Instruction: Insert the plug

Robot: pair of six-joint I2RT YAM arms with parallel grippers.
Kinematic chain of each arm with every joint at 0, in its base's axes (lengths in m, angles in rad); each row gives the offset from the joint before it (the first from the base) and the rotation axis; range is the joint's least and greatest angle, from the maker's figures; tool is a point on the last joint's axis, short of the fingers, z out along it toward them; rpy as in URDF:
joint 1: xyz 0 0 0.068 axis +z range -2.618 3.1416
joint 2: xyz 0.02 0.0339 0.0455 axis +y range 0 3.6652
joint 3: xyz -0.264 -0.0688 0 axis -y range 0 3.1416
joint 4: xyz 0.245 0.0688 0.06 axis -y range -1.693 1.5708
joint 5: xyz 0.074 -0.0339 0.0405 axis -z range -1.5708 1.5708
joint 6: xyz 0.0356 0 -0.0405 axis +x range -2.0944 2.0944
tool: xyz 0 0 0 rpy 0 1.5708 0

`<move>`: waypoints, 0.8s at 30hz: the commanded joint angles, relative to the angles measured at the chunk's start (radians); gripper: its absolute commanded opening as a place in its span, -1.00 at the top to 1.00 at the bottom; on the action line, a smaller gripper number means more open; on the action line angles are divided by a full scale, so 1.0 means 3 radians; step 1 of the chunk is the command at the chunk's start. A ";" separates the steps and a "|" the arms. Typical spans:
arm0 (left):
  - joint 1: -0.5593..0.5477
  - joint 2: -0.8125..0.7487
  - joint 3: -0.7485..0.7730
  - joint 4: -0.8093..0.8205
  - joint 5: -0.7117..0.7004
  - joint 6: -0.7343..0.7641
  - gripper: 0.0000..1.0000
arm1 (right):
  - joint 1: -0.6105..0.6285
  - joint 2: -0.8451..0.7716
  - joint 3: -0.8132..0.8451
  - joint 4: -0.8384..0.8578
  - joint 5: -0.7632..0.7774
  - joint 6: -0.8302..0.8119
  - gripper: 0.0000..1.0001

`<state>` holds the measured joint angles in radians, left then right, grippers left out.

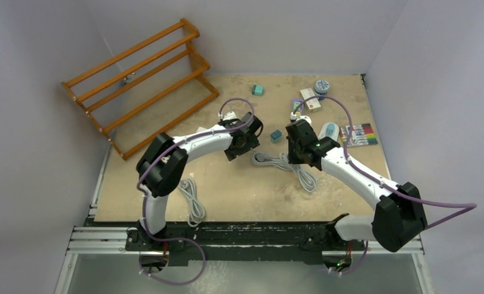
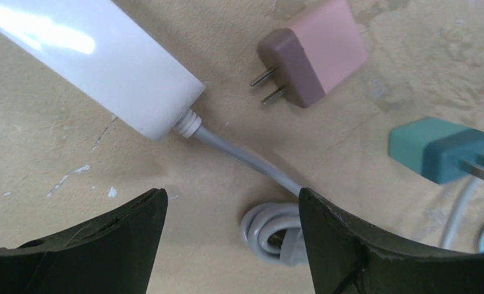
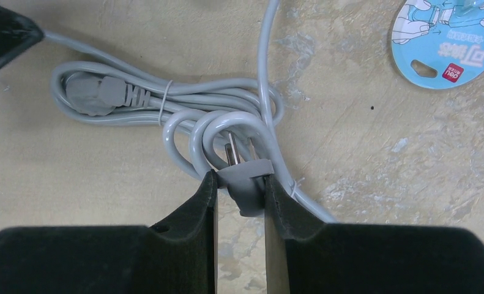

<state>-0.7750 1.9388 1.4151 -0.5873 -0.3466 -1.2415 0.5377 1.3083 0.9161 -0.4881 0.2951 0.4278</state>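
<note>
On the left, your left fingers [image 2: 123, 236] stand spread wide and grasp nothing. They hover over the cord end of the white power strip [image 2: 104, 67], which lies on the desk [image 2: 37, 147]. A pink adapter [image 2: 319, 52] and a teal adapter [image 2: 438, 150] lie near it, so keep clear of both.

To the right, your right fingers [image 3: 190, 226] are clenched on the grey plug [image 3: 245, 177], prongs pointing away from the wrist, just over the coiled cable [image 3: 184, 101]. The step in hand looks like carrying the plug to the strip. The tied bundle may drag, so lift slowly. The sockets aren't visible here, so find them before committing. Brace the strip with the left fingers, square the prongs to a socket, and push straight in.
</note>
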 commanded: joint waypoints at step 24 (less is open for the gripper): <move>0.0067 0.0094 0.0016 -0.0559 -0.0240 0.0185 1.00 | 0.0008 -0.0154 0.0088 0.0098 0.0048 -0.0041 1.00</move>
<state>-0.7727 2.0697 1.5150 -0.7113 -0.3592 -1.3045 0.5377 1.2667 0.9161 -0.4858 0.2714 0.4255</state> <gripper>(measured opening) 0.030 0.256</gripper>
